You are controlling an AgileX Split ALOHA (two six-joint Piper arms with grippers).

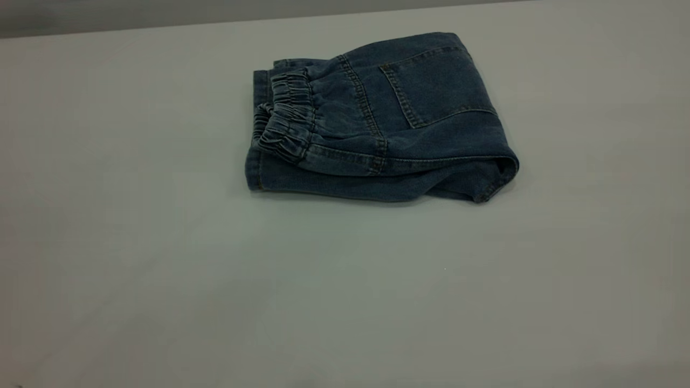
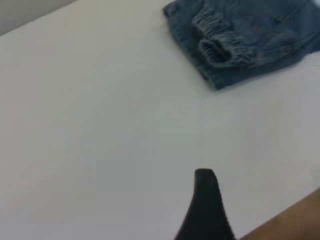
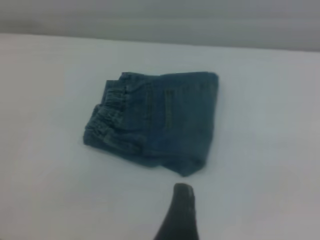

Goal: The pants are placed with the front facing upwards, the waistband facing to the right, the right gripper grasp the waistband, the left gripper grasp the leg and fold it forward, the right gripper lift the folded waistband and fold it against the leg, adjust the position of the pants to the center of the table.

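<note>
Over the table, well apart from the cloth, each arm shows one black finger only: the left gripper near the table's edge, the right gripper close to the folded corner; I cannot tell how either pair of jaws stands, and neither touches anything. Toward twelve o'clock in the exterior view lie the pants, folded into a compact bundle, long axis running nine to three; the waistband faces nine o'clock, the fold three; no label or writing is readable.
</note>
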